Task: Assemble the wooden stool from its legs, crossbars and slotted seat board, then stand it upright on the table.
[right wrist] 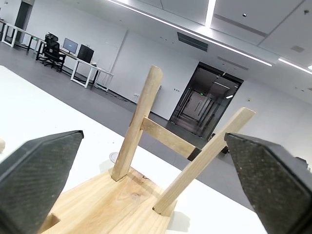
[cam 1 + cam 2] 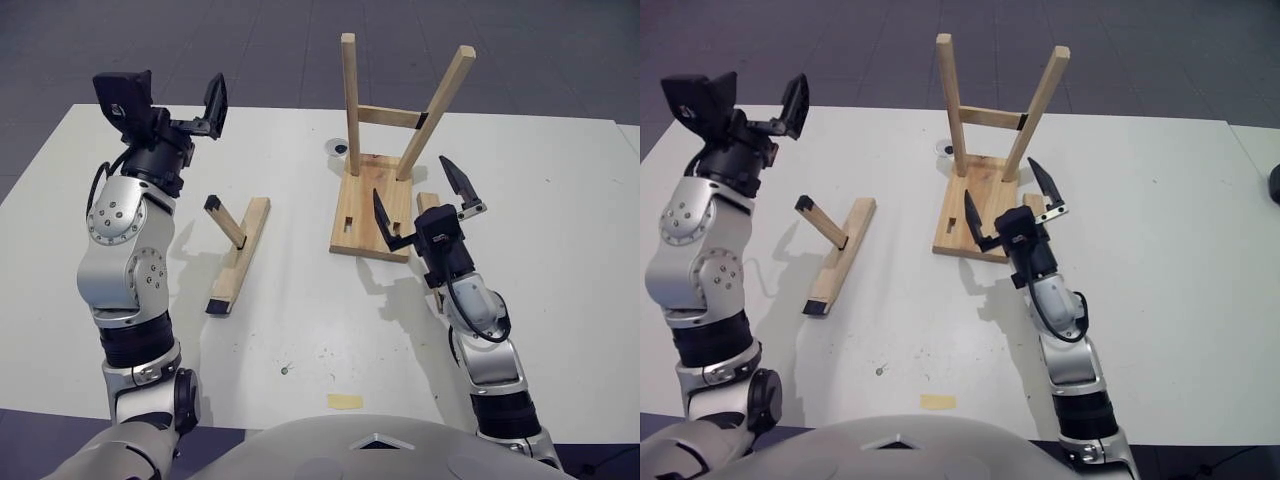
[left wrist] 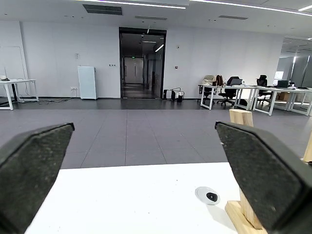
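Note:
The slotted seat board (image 2: 365,212) lies flat at the middle back of the table, with two legs (image 2: 349,95) (image 2: 438,108) standing up from it, joined by a crossbar (image 2: 389,116). A second leg piece (image 2: 241,252) with a short black-tipped crossbar (image 2: 225,220) angled upward lies to its left. Another wooden leg (image 2: 428,203) lies by the board's right edge, partly hidden under my right gripper (image 2: 410,176), which is open just in front of the board and faces the upright legs (image 1: 137,124). My left gripper (image 2: 170,96) is open, raised over the table's far left.
A round cable grommet (image 2: 339,148) sits in the white table (image 2: 560,230) behind the board. A small yellow tape scrap (image 2: 345,401) lies near the front edge. Bare table surface spreads at the right and between the two wooden assemblies.

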